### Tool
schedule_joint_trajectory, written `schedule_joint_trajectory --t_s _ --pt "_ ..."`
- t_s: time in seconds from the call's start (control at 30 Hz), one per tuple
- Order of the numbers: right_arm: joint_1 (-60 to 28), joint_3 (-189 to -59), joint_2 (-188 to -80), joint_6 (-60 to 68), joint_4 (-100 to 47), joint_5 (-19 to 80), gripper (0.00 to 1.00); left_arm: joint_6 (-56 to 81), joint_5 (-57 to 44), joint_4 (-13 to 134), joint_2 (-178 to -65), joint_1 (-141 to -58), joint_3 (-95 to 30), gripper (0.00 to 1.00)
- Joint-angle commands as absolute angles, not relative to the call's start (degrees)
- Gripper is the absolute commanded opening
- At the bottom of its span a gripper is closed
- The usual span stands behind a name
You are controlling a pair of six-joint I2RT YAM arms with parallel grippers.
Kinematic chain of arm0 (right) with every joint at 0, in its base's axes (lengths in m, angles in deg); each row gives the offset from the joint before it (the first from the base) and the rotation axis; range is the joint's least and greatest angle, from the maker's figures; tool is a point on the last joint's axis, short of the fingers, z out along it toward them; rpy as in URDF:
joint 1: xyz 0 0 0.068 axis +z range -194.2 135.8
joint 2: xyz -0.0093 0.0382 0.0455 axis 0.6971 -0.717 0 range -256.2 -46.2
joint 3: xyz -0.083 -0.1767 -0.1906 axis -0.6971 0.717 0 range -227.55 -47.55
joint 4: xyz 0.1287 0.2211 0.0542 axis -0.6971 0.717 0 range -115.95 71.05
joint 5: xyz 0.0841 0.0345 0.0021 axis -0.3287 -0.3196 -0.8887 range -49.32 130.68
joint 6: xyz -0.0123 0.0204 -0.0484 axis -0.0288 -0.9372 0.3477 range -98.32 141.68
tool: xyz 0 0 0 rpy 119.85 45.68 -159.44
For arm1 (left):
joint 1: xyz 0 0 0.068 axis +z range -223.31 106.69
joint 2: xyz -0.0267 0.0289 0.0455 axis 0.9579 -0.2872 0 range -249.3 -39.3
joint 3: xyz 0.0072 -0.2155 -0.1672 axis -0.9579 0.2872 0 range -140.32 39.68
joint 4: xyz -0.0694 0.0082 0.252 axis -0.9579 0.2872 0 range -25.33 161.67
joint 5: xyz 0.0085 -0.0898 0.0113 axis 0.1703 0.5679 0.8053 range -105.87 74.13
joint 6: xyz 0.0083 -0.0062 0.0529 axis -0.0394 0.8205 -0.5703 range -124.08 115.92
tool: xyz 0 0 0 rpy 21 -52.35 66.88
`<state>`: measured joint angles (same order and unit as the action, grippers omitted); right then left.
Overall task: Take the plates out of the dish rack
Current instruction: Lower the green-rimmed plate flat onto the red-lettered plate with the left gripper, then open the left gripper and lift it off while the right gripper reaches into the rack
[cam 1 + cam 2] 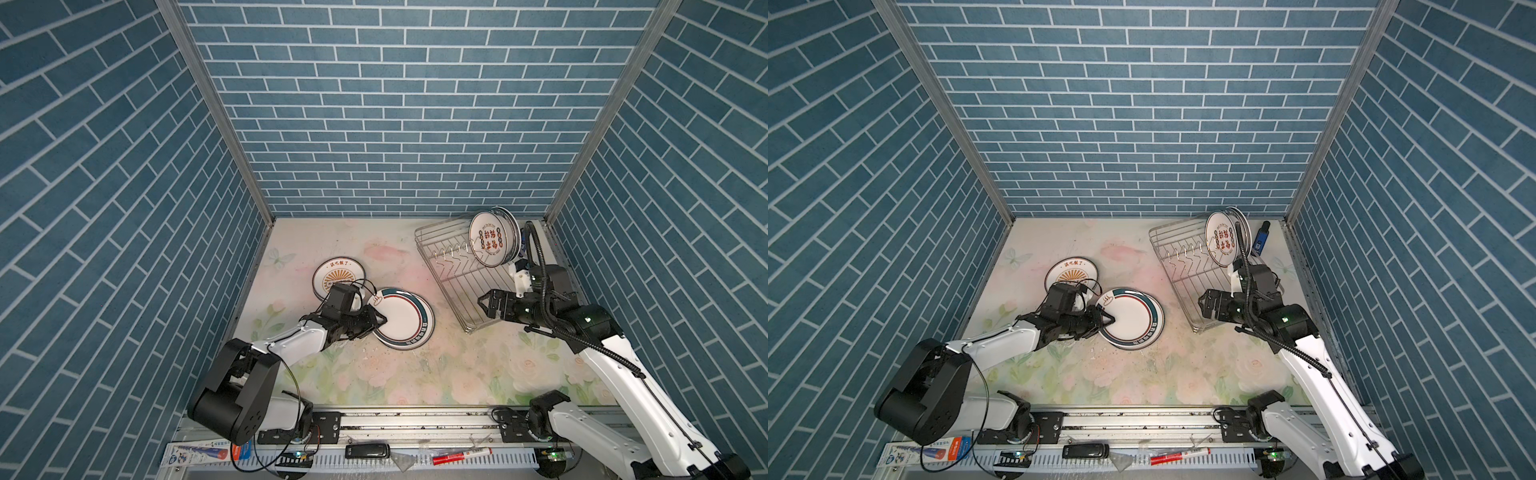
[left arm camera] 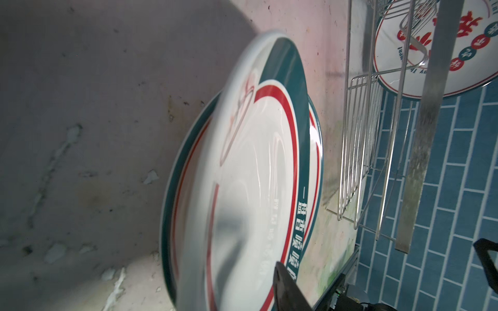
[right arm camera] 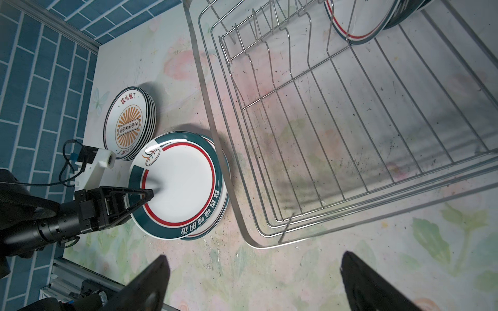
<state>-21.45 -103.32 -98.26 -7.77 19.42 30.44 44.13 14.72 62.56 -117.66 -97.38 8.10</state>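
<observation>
Teal-banded plate (image 3: 183, 183) between part-open left fingers (image 3: 147, 194) | sunburst plates (image 3: 128, 122) beside | right fingers (image 3: 151, 285) wide, empty, near dish rack (image 3: 269, 223)

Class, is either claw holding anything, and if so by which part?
Right claw: open, nothing held. Left claw straddles the rim of the top teal-banded plate; whether it grips cannot be told.

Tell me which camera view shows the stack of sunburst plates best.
The right wrist view: the sunburst plate stack appears almost whole, print clear. Both top views show it small, partly covered. The left wrist view misses it.
</observation>
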Motion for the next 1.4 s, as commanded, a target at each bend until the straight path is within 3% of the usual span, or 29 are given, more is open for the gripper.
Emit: schedule_joint_trajectory --t_s 0.0,0.17,0.7,1.03,1.27,1.33,1.37 --pt "-21.7 -103.4 -97.4 -5.4 19.9 31.5 0.99 40.9 11.9 68.7 -116.7 -98.4 4.9 0.49" --pt "-21.9 -103.7 -98.4 -4.7 20.5 35.0 0.99 37.9 7.5 76.3 -117.1 -100.2 1.4 0.58" --pt "-22.4 -103.2 -101.3 -2.8 20.3 40.3 0.99 32.5 -6.9 93.4 -123.1 -105.7 -9.0 0.61" --pt "-22.8 -103.6 -103.7 -1.4 19.7 46.0 0.99 31.7 -9.6 95.8 -124.6 -107.2 -11.2 0.63" --pt "-23.8 -105.7 -105.7 4.4 11.7 49.9 0.99 29.6 -15.7 99.5 -119.1 -107.2 -12.5 0.77" --pt "-24.0 -107.0 -106.9 7.1 8.3 51.5 0.99 28.5 -17.6 100.8 -117.6 -106.9 -13.4 0.99" --pt "-24.3 -107.7 -107.8 8.4 6.5 51.6 0.99 27.7 -17.6 101.1 -117.3 -106.8 -14.1 0.99"
